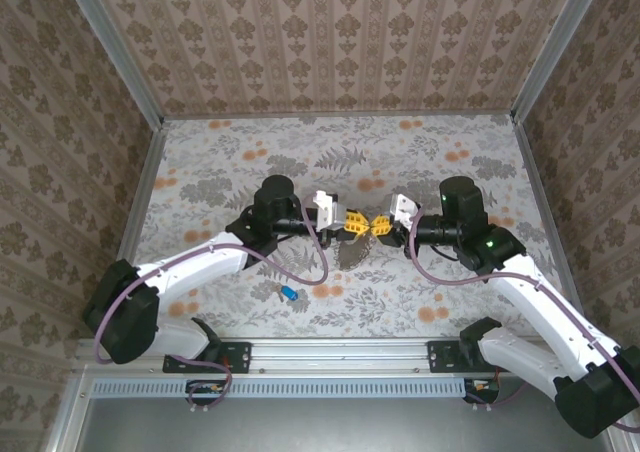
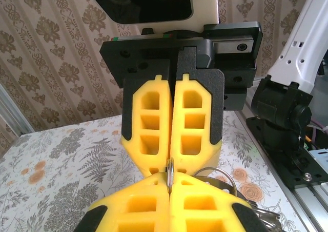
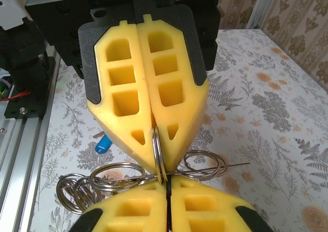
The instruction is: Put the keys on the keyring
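1. your left gripper [image 1: 352, 222] and right gripper [image 1: 383, 226] meet tip to tip at mid-frame in the top view. both sets of jaws are pinched tight on the keyring [image 3: 158, 155], which sits edge-on.
2. more metal rings [image 3: 110, 178] hang off it, lower left in the right wrist view.
3. the blue key [image 1: 288, 293] lies on the table [image 1: 200, 172], lower left of the grippers and apart from the keyring.

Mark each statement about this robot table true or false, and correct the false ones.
1. The left gripper and the right gripper both clamp one metal ring. True.
2. The blue key hangs on that ring. False: it lies on the table near the left arm.
3. The left gripper is wide open. False: it is shut.
4. More rings dangle under the clamped one. True.
5. The table bears a leaf and flower print. True.
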Controlling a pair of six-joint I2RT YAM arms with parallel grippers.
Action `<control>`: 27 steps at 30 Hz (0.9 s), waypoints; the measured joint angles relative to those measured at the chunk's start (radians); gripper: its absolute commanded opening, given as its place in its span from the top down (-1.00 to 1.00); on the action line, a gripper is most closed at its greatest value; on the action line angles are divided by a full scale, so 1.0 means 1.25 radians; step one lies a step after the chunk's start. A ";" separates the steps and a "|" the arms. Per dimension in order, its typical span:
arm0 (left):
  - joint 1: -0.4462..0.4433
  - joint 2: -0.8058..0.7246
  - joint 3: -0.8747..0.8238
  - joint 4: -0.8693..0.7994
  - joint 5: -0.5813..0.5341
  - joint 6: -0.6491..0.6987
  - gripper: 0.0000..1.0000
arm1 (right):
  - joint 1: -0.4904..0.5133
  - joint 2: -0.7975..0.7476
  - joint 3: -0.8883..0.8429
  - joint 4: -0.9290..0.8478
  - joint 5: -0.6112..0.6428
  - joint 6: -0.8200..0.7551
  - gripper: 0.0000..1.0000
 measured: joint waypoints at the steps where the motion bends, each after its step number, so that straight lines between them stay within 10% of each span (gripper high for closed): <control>1: -0.001 -0.002 0.000 -0.003 0.000 0.000 1.00 | 0.000 0.000 0.000 0.000 -0.001 0.000 0.85; 27: -0.005 0.000 0.025 -0.101 0.045 0.049 1.00 | 0.001 0.010 0.033 -0.107 -0.037 -0.124 0.69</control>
